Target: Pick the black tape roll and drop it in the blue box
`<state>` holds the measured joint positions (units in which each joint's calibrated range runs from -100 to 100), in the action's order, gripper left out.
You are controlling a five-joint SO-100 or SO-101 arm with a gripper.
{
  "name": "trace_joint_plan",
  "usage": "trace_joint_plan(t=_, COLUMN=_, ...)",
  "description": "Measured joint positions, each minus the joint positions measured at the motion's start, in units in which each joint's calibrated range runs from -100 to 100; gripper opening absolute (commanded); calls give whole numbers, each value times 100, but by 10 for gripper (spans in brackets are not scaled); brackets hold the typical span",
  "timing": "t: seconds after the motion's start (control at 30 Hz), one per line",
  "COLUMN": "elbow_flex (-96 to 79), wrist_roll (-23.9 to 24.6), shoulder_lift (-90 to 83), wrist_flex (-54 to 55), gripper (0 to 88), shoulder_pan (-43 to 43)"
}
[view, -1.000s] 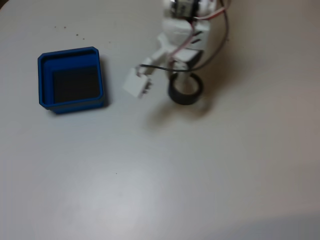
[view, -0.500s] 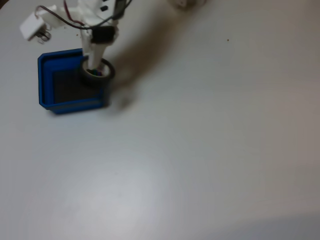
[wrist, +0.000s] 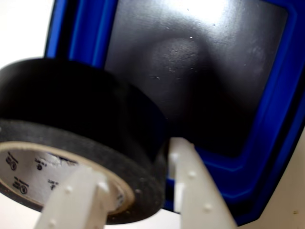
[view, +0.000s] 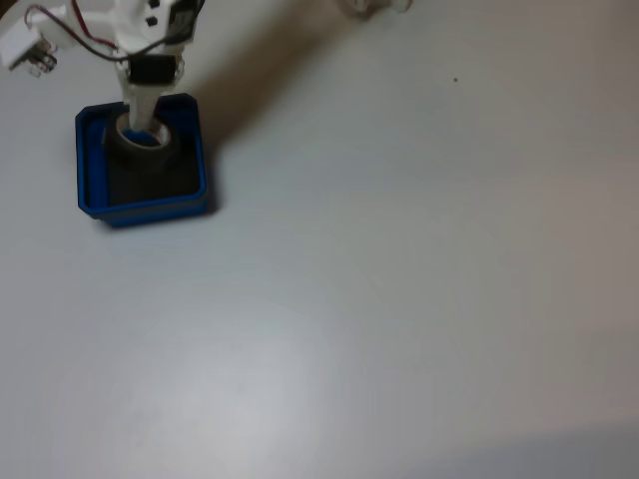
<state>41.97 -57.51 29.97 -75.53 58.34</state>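
Wrist view: I saw hand (wrist: 136,191) clamped on black tape roll (wrist: 90,143), one finger through core, one outside; blue box (wrist: 274,119) directly beneath, roll hanging above dark floor.

The blue box (wrist: 276,109) looks like smooth, shiny plastic, and its dark floor is dull with a soft shine of light. The black tape roll (wrist: 95,129) is matt black, with a pale papery core. The tool (wrist: 143,191) has white plastic fingers (wrist: 195,191) with small bumps. The worktop (view: 399,279) is pale and smooth.
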Motion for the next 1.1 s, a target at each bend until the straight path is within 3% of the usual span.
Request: trace_joint_plan(t=1.1, elbow_flex=0, wrist_roll=-17, shoulder_lift=872, wrist_flex=369, gripper=12, shoulder_pan=188)
